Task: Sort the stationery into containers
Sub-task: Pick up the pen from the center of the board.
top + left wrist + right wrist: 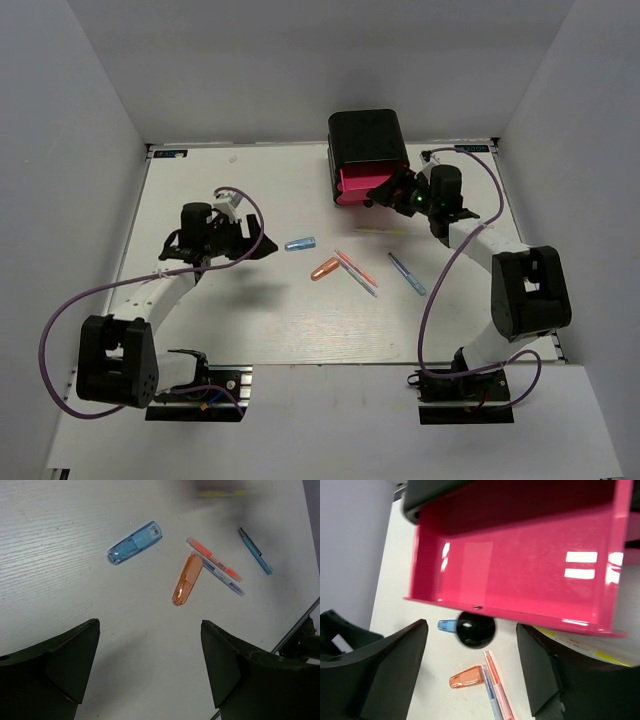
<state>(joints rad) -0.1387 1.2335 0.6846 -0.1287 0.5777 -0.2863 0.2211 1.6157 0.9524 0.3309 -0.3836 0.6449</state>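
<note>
The black box stands at the back, with one pink-red drawer pulled out. The right wrist view shows this drawer open and empty. My right gripper is open, and the drawer's black knob sits between its fingers without touching them. On the table lie a blue capsule, an orange capsule, thin orange and blue pens, a light-blue pen and a yellow stick. My left gripper is open and empty, short of the orange capsule and the blue capsule.
White walls close in the table on the left, back and right. The right arm's cable hangs over the table's right side. The left arm's cable loops above its wrist.
</note>
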